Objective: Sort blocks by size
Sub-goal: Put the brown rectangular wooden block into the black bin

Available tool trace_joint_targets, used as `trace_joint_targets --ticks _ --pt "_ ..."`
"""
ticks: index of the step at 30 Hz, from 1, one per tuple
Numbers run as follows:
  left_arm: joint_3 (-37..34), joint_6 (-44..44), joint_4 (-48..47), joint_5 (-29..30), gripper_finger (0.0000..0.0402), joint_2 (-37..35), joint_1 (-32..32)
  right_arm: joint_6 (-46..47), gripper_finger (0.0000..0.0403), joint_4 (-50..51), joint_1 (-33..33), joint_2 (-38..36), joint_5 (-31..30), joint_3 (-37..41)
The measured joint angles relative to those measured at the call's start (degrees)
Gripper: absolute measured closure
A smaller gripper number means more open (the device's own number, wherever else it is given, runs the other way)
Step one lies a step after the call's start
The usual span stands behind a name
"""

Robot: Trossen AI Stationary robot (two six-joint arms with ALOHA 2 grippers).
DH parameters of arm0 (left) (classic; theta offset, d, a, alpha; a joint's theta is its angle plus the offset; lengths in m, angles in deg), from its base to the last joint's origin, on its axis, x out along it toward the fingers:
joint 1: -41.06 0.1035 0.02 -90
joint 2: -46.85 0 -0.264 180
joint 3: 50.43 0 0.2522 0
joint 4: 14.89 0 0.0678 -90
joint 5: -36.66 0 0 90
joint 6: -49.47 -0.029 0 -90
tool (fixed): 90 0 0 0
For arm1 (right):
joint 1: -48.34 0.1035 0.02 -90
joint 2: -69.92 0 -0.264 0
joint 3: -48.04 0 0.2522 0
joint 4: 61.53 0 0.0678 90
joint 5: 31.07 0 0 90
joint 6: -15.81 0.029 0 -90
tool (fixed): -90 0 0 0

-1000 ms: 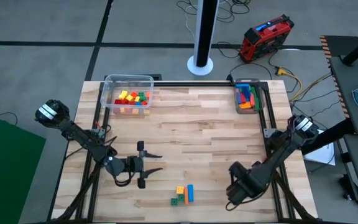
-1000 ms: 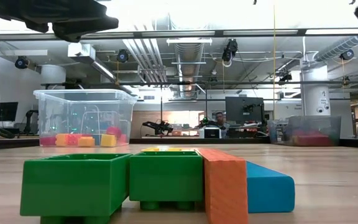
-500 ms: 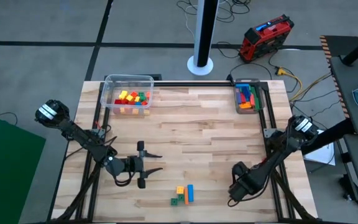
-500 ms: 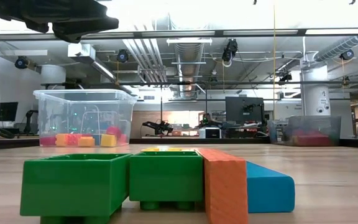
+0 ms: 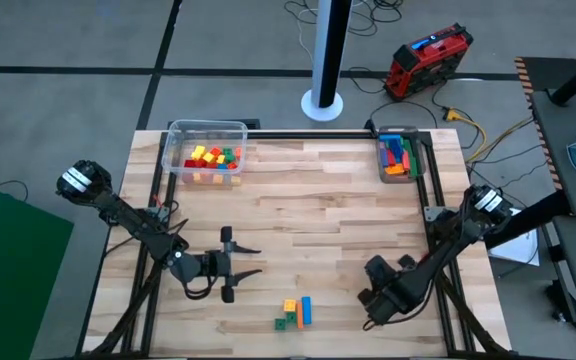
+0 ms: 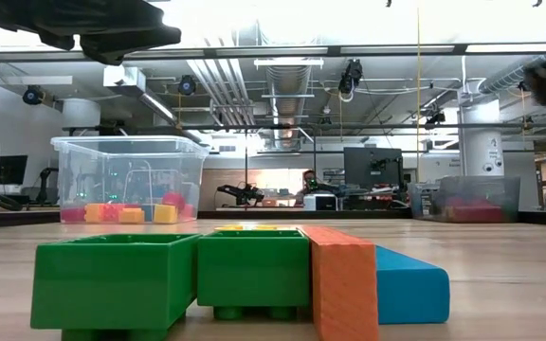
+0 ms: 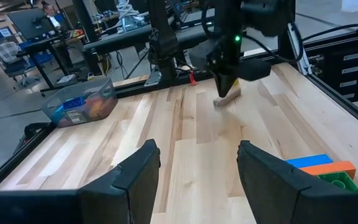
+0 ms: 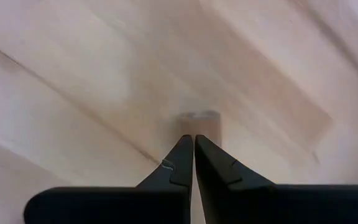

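Overall, the left claw [image 5: 249, 262] hovered low over the bench [image 5: 328, 200] at its front left, fingers [image 7: 135, 174] spread apart and holding nothing. The right claw [image 8: 194, 152] sat at the front right of the bench, its fingers pressed together with the tips down at the wood, gripping nothing. Between the two claws, near the front edge, lay a small cluster of blocks [image 5: 294, 313]: two green cubes [image 6: 173, 279], an orange bar [image 6: 344, 279] and a blue bar [image 6: 410, 282], touching side by side. Small red, yellow and green blocks lay in the clear tub [image 5: 206, 150] at the back left corner. Longer blue, orange and green bars filled the narrow tray [image 5: 400, 158] at the back right.
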Motion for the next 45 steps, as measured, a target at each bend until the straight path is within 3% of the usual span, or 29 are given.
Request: trace_joint_targets --ticks 2,6,17,22,27,34,37,41,45 --pt "0.0 0.0 0.0 0.0 0.021 0.0 0.1 -0.8 0.0393 0.4 -0.6 -0.5 -1.2 -1.2" --pt "0.0 -0.1 0.0 0.0 0.021 0.0 0.2 -2.1 0.0373 2.4 -1.9 -0.6 4.8 -3.0" --pt "0.0 -0.2 0.0 0.0 0.021 0.0 0.2 -13.3 0.0199 -1.4 -7.1 -0.6 2.8 -1.2" --pt "0.0 -0.2 0.0 0.0 0.021 0.0 0.2 -16.9 0.0166 -6.5 -9.2 -0.6 3.3 2.0" --pt "0.0 -0.2 0.0 0.0 0.021 1.0 0.3 -17.7 0.0196 -10.7 -9.9 0.2 4.8 4.0" --pt "0.0 -0.2 -0.1 0.3 0.021 2.9 0.3 -16.8 0.0307 -12.2 -10.4 1.7 5.2 3.9" --pt "0.0 -0.4 0.5 0.8 0.021 3.0 0.3 -17.8 0.0314 -12.4 -10.4 0.8 4.3 3.5" --pt "0.0 -2.0 1.3 1.4 0.021 3.0 0.3 -20.6 0.0314 -13.7 -11.5 -0.7 -4.0 1.0" --pt "0.0 -4.4 3.1 1.5 0.021 3.0 0.3 -29.5 0.0314 -15.0 -15.4 -2.2 -16.9 -2.8"
